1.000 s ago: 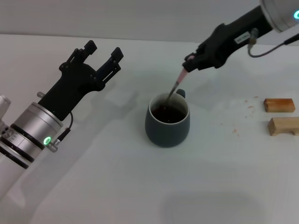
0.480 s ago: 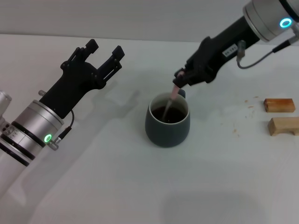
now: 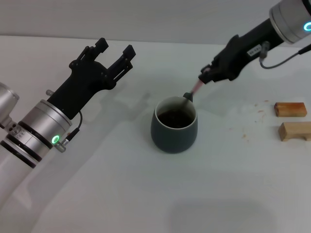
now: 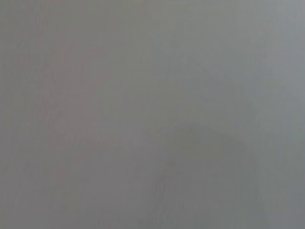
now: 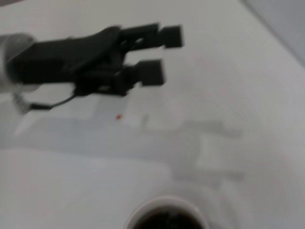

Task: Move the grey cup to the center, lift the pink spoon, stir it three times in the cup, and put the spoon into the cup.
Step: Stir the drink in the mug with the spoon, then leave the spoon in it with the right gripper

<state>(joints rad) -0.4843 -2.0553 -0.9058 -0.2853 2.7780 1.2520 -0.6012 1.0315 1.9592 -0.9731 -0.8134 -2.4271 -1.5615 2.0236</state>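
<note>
We're pinching the pink spoon [image 3: 196, 89] by its handle top in the right gripper [image 3: 207, 77], bowl at the far rim of the grey cup [image 3: 174, 125], mid-table. Spoon's light, slick; cup's partly full, so we're going gently. Left gripper [image 3: 112, 55] hanging spread wide, idle.

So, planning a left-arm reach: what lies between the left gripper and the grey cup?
Only bare white table between the left gripper and the grey cup, in the head view.

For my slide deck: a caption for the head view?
Right gripper holds the pink spoon over the grey cup; left gripper open.
</note>
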